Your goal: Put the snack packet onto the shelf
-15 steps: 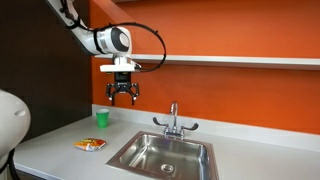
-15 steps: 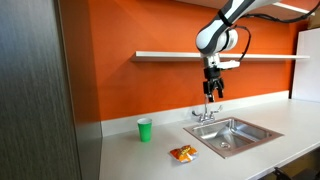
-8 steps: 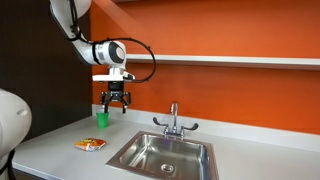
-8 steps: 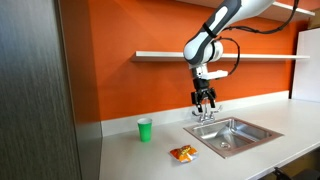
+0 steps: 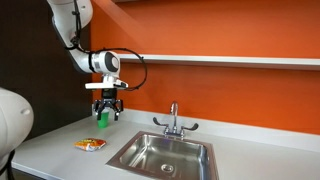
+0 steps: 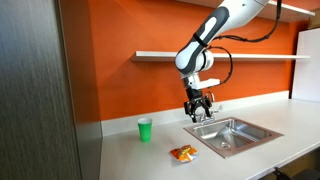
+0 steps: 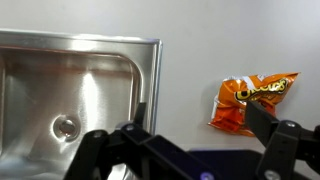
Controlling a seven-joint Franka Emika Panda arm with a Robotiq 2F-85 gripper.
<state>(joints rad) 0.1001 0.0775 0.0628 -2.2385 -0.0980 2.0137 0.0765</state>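
Note:
The snack packet [image 5: 89,144] is small, flat and orange and lies on the grey countertop left of the sink. It also shows in an exterior view [image 6: 183,153] and in the wrist view [image 7: 252,100]. The shelf [image 5: 230,61] is a long thin white board on the orange wall, seen in both exterior views [image 6: 165,55]. My gripper [image 5: 107,112] hangs open and empty in the air above the counter, higher than the packet and off to its side [image 6: 197,111]. In the wrist view its fingers [image 7: 205,125] frame the counter between sink edge and packet.
A steel sink [image 5: 165,155] with a faucet [image 5: 173,120] is set into the countertop [image 5: 60,150]. A small green cup [image 6: 144,129] stands near the wall. A dark panel [image 6: 35,90] stands at one end of the counter.
My gripper has moved down and sideways, toward the cup and packet end of the counter. The packet has not moved.

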